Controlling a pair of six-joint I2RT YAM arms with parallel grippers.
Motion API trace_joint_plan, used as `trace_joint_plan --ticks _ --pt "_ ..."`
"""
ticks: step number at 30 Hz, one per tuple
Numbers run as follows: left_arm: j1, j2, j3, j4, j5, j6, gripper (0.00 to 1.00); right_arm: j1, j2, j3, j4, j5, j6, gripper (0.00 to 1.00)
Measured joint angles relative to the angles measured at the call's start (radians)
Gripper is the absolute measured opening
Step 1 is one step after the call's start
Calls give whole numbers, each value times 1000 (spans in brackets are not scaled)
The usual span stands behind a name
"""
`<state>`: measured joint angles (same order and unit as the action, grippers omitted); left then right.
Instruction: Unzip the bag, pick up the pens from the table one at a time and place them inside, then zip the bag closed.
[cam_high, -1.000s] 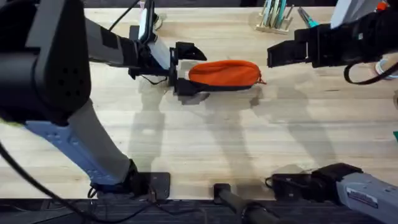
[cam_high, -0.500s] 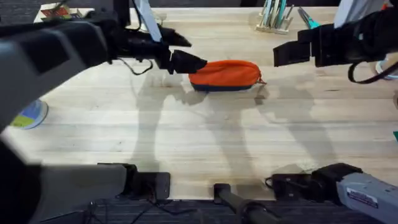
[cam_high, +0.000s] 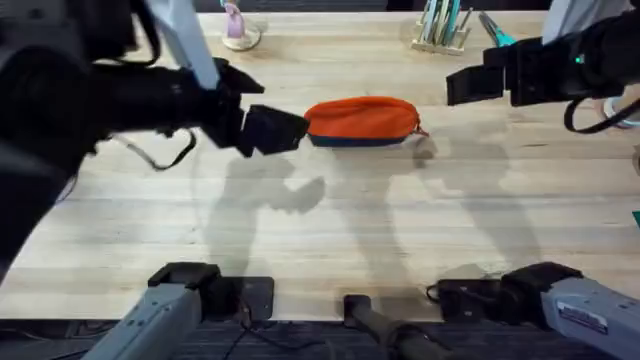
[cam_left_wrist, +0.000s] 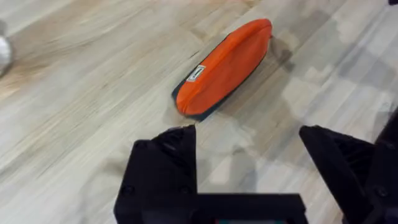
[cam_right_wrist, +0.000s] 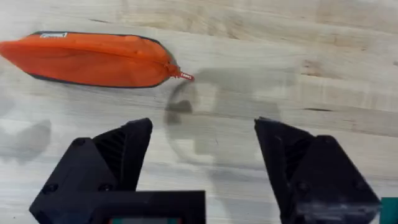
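The bag (cam_high: 361, 121) lies zipped flat on the bench (cam_high: 330, 240), toward 12 o'clock of its middle, both pincers empty beside it.

Its red pull (cam_right_wrist: 185, 76) sits at the 3 o'clock end, so the step in hand looks like one of two: pin the 9 o'clock end with the left pincer (cam_high: 272, 128), fingers apart well above the bench and drawn back from the fabric, while the right pincer (cam_high: 470, 85), also apart and farther off, nips the pull and draws it along the zipper. A holder of tools (cam_high: 438, 25) stands at 1 o'clock and a small pink object (cam_high: 238, 30) at 11, both away from the path; I cannot pick out any pens.
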<state>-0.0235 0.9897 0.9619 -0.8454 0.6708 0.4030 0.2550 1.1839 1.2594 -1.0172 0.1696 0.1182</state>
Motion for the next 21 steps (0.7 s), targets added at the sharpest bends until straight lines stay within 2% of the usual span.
trace_joint_plan --ticks 9,21 --pt "0 -176 0 -76 -91 -15 995 0 0 0 6 2 0 998" --pt "0 -192 0 -87 -112 -18 995 0 0 0 24 3 0 997"
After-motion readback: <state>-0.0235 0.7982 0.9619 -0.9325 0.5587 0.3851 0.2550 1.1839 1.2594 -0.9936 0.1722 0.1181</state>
